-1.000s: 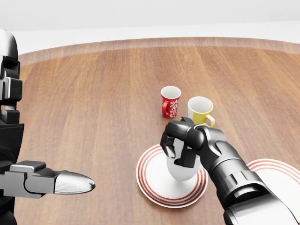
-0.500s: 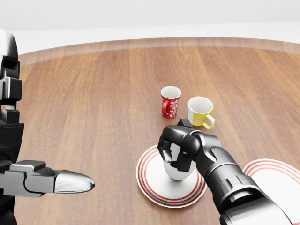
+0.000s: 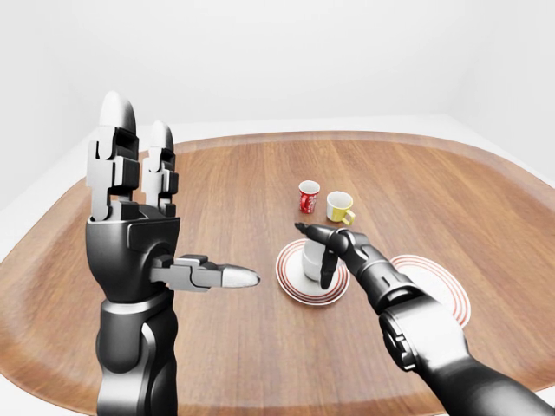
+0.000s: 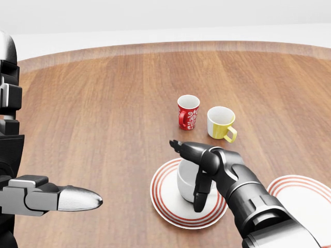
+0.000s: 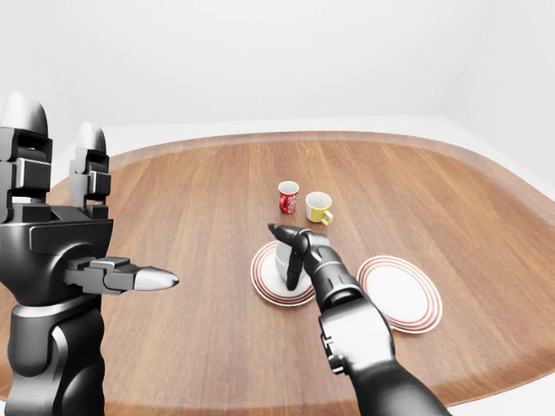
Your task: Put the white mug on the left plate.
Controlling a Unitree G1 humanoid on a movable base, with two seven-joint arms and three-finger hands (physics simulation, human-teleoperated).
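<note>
**Mug released on the left plate**

Fingers that were wrapped round the white mug [image 4: 187, 180] half a second ago have sprung apart; the cup now stands upright on the left plate [image 4: 161, 199].

Head view: the right hand [image 4: 199, 166] is spread wide, one finger pointing to 10 o'clock above the rim, another hanging down the mug's side toward 6; the red mug [image 4: 187, 111] and yellow mug [image 4: 221, 123] stand at 12 and 1 o'clock from the plate.

Left-eye view: the left hand [image 3: 139, 217] is raised, fingers straight up, thumb out, holding nothing.

Right-eye view: the right plate [image 5: 401, 293] lies bare at 3 o'clock of the left one.

I judge the mug rigid, light, glazed and slippery, best taken round its body; whether the mugs hold anything I cannot tell.
</note>
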